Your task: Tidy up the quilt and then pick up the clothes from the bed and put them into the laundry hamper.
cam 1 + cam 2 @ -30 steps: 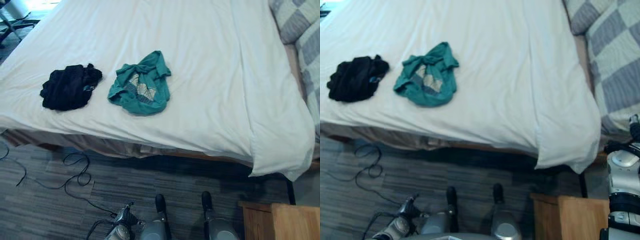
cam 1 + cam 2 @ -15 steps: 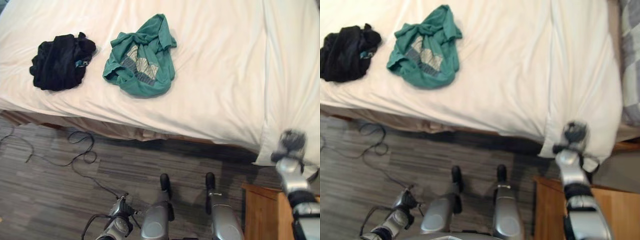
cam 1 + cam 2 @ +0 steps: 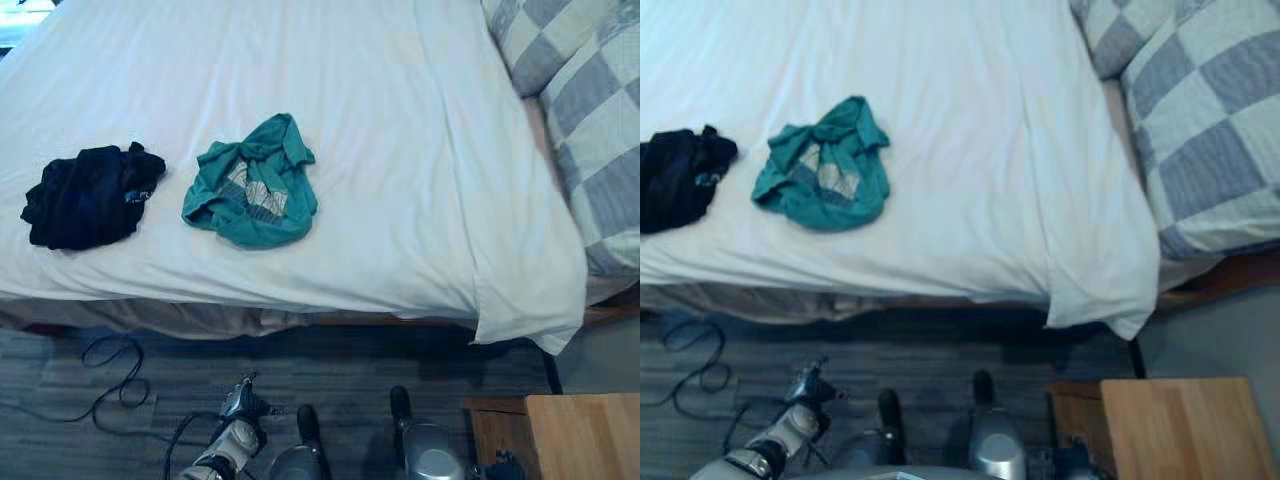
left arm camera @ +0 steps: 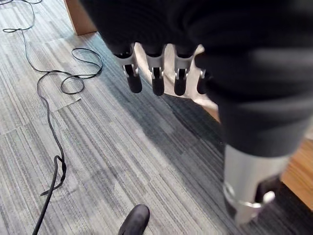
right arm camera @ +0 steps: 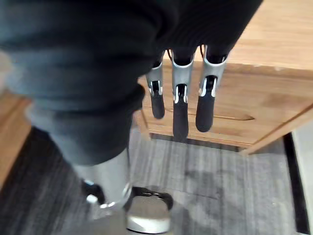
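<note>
Hands idle: my left hand and right hand hang low over the floor, fingers straight, holding nothing. Quilt lies smooth. Beyond, green shirt centre-left, black garment far left. Next, I judge: reach for the shirt.

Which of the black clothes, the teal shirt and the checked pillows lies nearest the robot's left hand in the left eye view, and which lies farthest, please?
From the left hand, low by the floor:
1. Teal shirt, on the quilt directly beyond the hand.
2. Black clothes, farther to the left, near the bed's edge.
3. Checked pillows, far right at the head of the bed.
</note>
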You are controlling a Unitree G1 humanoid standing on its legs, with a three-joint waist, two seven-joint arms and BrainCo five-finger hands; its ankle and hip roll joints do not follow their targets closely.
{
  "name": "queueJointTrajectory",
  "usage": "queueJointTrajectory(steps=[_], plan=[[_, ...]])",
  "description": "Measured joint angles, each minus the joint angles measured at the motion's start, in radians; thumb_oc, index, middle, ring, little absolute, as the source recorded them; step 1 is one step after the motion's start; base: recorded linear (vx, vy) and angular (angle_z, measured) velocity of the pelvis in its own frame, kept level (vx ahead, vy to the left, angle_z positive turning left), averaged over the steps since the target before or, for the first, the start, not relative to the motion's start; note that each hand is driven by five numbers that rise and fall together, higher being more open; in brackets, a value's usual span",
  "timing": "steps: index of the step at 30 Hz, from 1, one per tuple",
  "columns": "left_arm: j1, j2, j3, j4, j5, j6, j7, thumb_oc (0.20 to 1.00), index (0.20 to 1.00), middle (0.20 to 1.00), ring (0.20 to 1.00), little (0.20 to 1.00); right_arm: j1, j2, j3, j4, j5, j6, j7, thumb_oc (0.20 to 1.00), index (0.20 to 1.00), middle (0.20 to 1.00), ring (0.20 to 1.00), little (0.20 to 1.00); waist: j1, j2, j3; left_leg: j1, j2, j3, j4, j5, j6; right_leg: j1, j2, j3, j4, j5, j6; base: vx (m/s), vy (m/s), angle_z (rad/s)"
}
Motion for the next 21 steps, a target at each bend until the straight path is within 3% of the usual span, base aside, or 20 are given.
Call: queueJointTrajectory(steps=[2,4,5,6,7,8,9,10,11,12,13,15,16,17,19,21], plan=[[0.017,0.006,0.001,0.021,0.000,0.004,-0.004,1.000,1.000,1.000,1.000,1.000,-0.017,0.004,0.025,-0.021,-0.005,-0.012,0.003,1.000,1.000,1.000,1.000,1.000,0.004,-0.008,-0.023,-0.006,0.012,0.001,0.000,0.000,0.000,-0.021,0.003,0.018,0.018,-0.020,0.012,0.09,0.015,-0.04],[0.053,0.008,0.028,0.039,0.000,0.002,-0.020,1.000,1.000,1.000,1.000,1.000,-0.037,0.004,0.044,-0.039,-0.008,-0.013,0.018,1.000,1.000,1.000,1.000,1.000,0.023,0.002,-0.037,-0.002,0.022,0.000,0.000,0.000,0.000,-0.020,0.024,0.005,0.032,-0.037,-0.016,0.05,0.002,-0.03],[0.083,-0.002,0.032,0.039,-0.001,0.011,-0.023,1.000,1.000,1.000,1.000,1.000,-0.041,-0.008,0.050,-0.041,-0.009,-0.014,0.024,1.000,1.000,1.000,1.000,1.000,0.030,0.035,-0.053,-0.010,0.037,-0.006,0.005,0.000,-0.001,-0.015,0.043,0.000,0.031,-0.039,-0.018,-0.13,0.014,0.16],[0.097,-0.007,0.035,0.039,-0.005,0.008,-0.030,1.000,1.000,1.000,1.000,1.000,-0.041,-0.024,0.084,-0.041,-0.012,-0.015,0.032,1.000,1.000,1.000,1.000,1.000,0.030,0.044,-0.066,-0.032,0.049,-0.020,0.038,-0.001,-0.022,-0.017,0.054,0.017,0.025,-0.055,-0.044,-0.16,0.050,0.39],[0.092,-0.015,0.041,0.037,-0.012,0.004,-0.038,1.000,1.000,1.000,1.000,1.000,-0.065,-0.042,0.088,-0.032,-0.034,-0.022,0.041,1.000,1.000,1.000,1.000,1.000,0.053,0.078,-0.062,-0.086,0.061,-0.041,0.103,0.014,-0.057,-0.025,0.057,0.000,0.033,-0.054,-0.067,-0.15,0.121,0.67],[0.061,-0.016,0.041,0.039,-0.047,-0.002,-0.041,1.000,1.000,1.000,1.000,1.000,-0.087,-0.053,0.103,-0.004,-0.054,-0.021,0.042,1.000,1.000,1.000,1.000,1.000,0.057,0.073,-0.058,-0.166,0.045,-0.060,0.184,0.042,-0.105,-0.039,0.031,-0.030,0.035,-0.049,-0.086,0.00,0.194,1.21],[0.007,-0.028,0.039,0.040,-0.083,-0.010,-0.040,1.000,1.000,1.000,1.000,1.000,-0.105,-0.074,0.110,0.025,-0.078,-0.008,0.046,1.000,1.000,1.000,1.000,1.000,0.060,0.053,-0.049,-0.251,0.016,-0.063,0.246,0.133,-0.190,-0.053,-0.034,-0.061,0.020,-0.044,-0.095,0.04,0.161,1.20],[-0.006,-0.030,0.038,0.030,-0.097,-0.019,-0.040,1.000,1.000,1.000,1.000,1.000,-0.116,-0.083,0.111,0.029,-0.088,0.001,0.047,1.000,1.000,1.000,1.000,1.000,0.073,0.049,-0.047,-0.255,0.012,-0.034,0.231,0.137,-0.181,-0.049,-0.056,-0.068,0.000,-0.033,-0.096,0.16,0.294,0.91],[0.007,-0.030,0.040,0.026,-0.114,-0.030,-0.039,1.000,1.000,1.000,1.000,1.000,-0.134,-0.098,0.111,0.022,-0.089,0.003,0.044,1.000,1.000,1.000,1.000,1.000,0.081,0.041,-0.041,-0.219,0.029,0.021,0.196,0.105,-0.133,-0.017,-0.061,-0.074,-0.048,-0.015,-0.106,0.17,0.344,0.29],[0.014,-0.029,0.034,0.027,-0.118,-0.027,-0.038,1.000,1.000,1.000,1.000,1.000,-0.140,-0.111,0.094,0.003,-0.089,-0.002,0.046,1.000,1.000,1.000,1.000,1.000,0.074,0.050,-0.039,-0.199,0.065,0.013,0.192,0.083,-0.125,0.017,-0.066,-0.077,-0.076,-0.002,-0.091,0.23,0.507,0.21],[0.030,-0.031,0.041,0.027,-0.121,-0.030,-0.031,1.000,1.000,1.000,1.000,1.000,-0.136,-0.119,0.080,-0.022,-0.088,-0.009,0.045,1.000,1.000,1.000,1.000,1.000,0.070,0.072,-0.050,-0.138,0.125,0.004,0.138,0.061,-0.125,0.052,-0.047,-0.099,-0.111,0.002,-0.096,0.16,0.428,0.21],[0.011,-0.038,0.027,0.027,-0.121,-0.032,-0.028,1.000,1.000,1.000,1.000,1.000,-0.140,-0.131,0.069,-0.048,-0.088,-0.021,0.045,1.000,1.000,1.000,1.000,1.000,0.063,0.074,-0.052,-0.121,0.201,-0.054,0.081,0.061,-0.149,0.051,-0.040,-0.104,-0.127,0.003,-0.093,0.16,0.469,0.23],[0.005,-0.045,0.034,0.029,-0.121,-0.032,-0.028,1.000,1.000,1.000,1.000,1.000,-0.136,-0.133,0.072,-0.053,-0.088,-0.017,0.045,1.000,1.000,1.000,1.000,1.000,0.065,0.072,-0.055,-0.118,0.214,-0.064,0.053,0.061,-0.149,0.044,-0.036,-0.106,-0.137,0.004,-0.093,0.18,0.544,0.30],[-0.010,-0.053,0.029,0.028,-0.121,-0.032,-0.031,1.000,1.000,1.000,1.000,1.000,-0.128,-0.128,0.055,-0.049,-0.087,-0.017,0.046,1.000,1.000,1.000,1.000,1.000,0.062,0.069,-0.058,-0.120,0.257,-0.061,0.034,0.059,-0.151,0.042,-0.042,-0.097,-0.145,0.017,-0.074,0.23,0.500,0.19],[-0.002,-0.065,0.025,0.026,-0.121,-0.030,-0.032,1.000,1.000,1.000,1.000,1.000,-0.101,-0.134,0.030,-0.031,-0.088,-0.011,0.053,1.000,1.000,1.000,1.000,1.000,0.056,0.059,-0.064,-0.111,0.269,-0.054,0.014,0.059,-0.152,0.045,-0.054,-0.100,-0.151,0.038,-0.052,0.19,0.415,0.31],[0.006,-0.093,0.026,0.017,-0.119,-0.031,-0.042,1.000,1.000,1.000,1.000,1.000,-0.046,-0.151,0.025,-0.014,-0.087,0.004,0.075,1.000,1.000,1.000,1.000,1.000,0.057,0.087,-0.088,-0.057,0.232,-0.031,0.010,0.047,-0.123,0.083,-0.073,-0.114,-0.177,0.053,0.002,0.13,0.558,0.09]])
